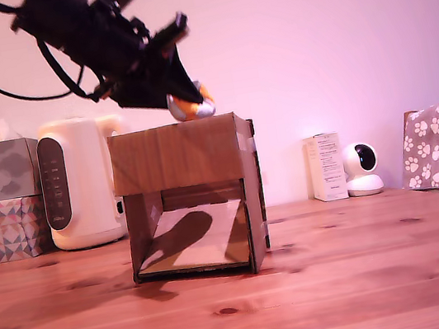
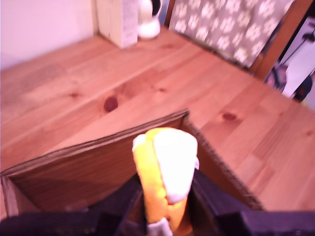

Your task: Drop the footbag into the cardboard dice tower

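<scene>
- The pickup is done: the pincer [image 1: 186, 103] is clamped on the footbag [image 1: 191, 104], and the wrist view shows its two dark fingers [image 2: 209, 196] pressing the orange, yellow and white ball [image 2: 166, 169] from both sides so that it bulges out between them.
- The carry looks nearly finished. In the exterior view the footbag hangs just above the top edge of the cardboard dice tower [image 1: 180, 155], towards the tower's corner on that view's right.
- The wrist view looks down into the tower's open top [image 2: 88, 172]; the ball sits over the opening, close to one corner of the rim rather than over its middle.
- Nothing has been dropped yet: the sloped ramp [image 1: 193, 235] seen through the tower's front opening is bare apart from the arm's shadow.
- What is left, as I judge it: perhaps a small shift further over the tower's opening, away from the rim, then letting go so the ball falls in and rolls down the ramp.
- The main risk is the ball clipping the tower's rim and bouncing onto the desk [image 1: 346, 278].
</scene>
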Motion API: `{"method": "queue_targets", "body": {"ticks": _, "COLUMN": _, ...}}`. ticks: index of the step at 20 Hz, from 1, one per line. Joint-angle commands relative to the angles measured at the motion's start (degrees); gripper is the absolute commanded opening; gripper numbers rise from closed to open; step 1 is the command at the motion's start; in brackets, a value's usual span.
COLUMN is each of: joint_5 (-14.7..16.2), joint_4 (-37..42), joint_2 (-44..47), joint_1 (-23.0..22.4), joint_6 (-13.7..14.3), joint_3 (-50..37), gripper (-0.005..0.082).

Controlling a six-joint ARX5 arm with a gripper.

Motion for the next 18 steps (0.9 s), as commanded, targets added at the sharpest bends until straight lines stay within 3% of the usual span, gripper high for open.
{"method": "queue_targets", "body": {"ticks": 1, "joint_5": 0.1, "joint_4": 0.7, "joint_2": 0.2, "joint_1": -0.1, "joint_6": 0.9, "joint_3": 0.9, "gripper": 0.0194}}
{"method": "queue_targets", "body": {"ticks": 2, "joint_5": 0.1, "joint_4": 1.0, "joint_2": 0.2, "joint_1": -0.1, "joint_6": 1.2, "joint_3": 1.0, "gripper": 0.0272}}
{"method": "queue_targets", "body": {"ticks": 4, "joint_5": 0.0, "joint_4": 1.5, "joint_2": 0.2, "joint_1": -0.1, "joint_6": 1.3, "joint_3": 1.4, "gripper": 0.0553}}
{"method": "queue_targets", "body": {"ticks": 5, "joint_5": -0.1, "joint_4": 1.4, "joint_2": 0.2, "joint_1": -0.1, "joint_6": 1.3, "joint_3": 1.7, "gripper": 0.0655}}
{"method": "queue_targets", "body": {"ticks": 8, "joint_5": -0.5, "joint_4": -0.2, "joint_2": -1.1, "joint_1": -0.1, "joint_6": 1.3, "joint_3": 1.8, "gripper": 0.0673}}
{"method": "queue_targets", "body": {"ticks": 10, "joint_5": -0.5, "joint_4": -3.1, "joint_2": -2.8, "joint_1": -0.1, "joint_6": 1.3, "joint_3": 1.8, "gripper": 0.0603}}
{"method": "queue_targets", "body": {"ticks": 11, "joint_5": -0.5, "joint_4": -4.8, "joint_2": -3.8, "joint_1": -0.1, "joint_6": 1.3, "joint_3": 1.8, "gripper": 0.0498}}
{"method": "queue_targets", "body": {"ticks": 14, "joint_5": -0.5, "joint_4": -10.3, "joint_2": -6.7, "joint_1": -0.1, "joint_6": 1.3, "joint_3": 1.8, "gripper": 0.0026}}
{"method": "queue_targets", "body": {"ticks": 18, "joint_5": -0.5, "joint_4": -13.1, "joint_2": -9.6, "joint_1": -0.1, "joint_6": 2.3, "joint_3": 0.7, "gripper": -0.0019}}
